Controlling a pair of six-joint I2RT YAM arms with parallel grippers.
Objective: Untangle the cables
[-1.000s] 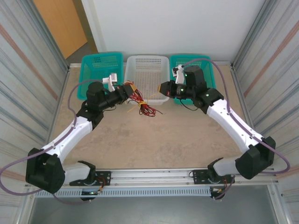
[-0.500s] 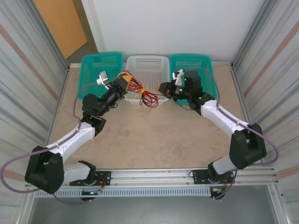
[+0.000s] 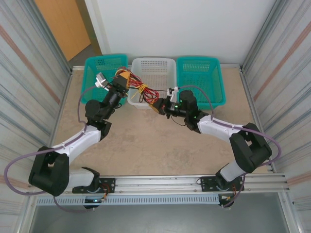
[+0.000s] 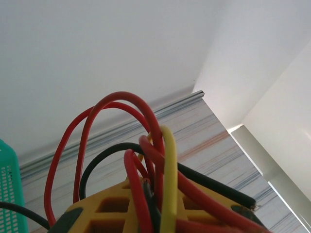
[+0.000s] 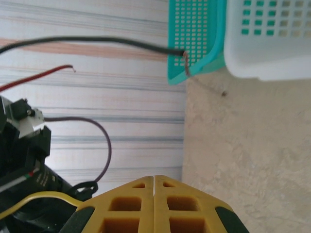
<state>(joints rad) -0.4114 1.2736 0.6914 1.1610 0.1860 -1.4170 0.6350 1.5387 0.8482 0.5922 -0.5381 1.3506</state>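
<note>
Both arms shifted left | left end effector [image 3: 123, 78] clamps cables [image 3: 144, 90] | right end effector [image 3: 158, 104] closed

In the left wrist view the cables [image 4: 146, 160] run off the bottom edge and cover much of the left claw [image 4: 155, 206]. From above, their crossings by the white basket [image 3: 160, 65] are too small to sort out. The bottom edge cuts off the right claw [image 5: 154, 183].
</note>
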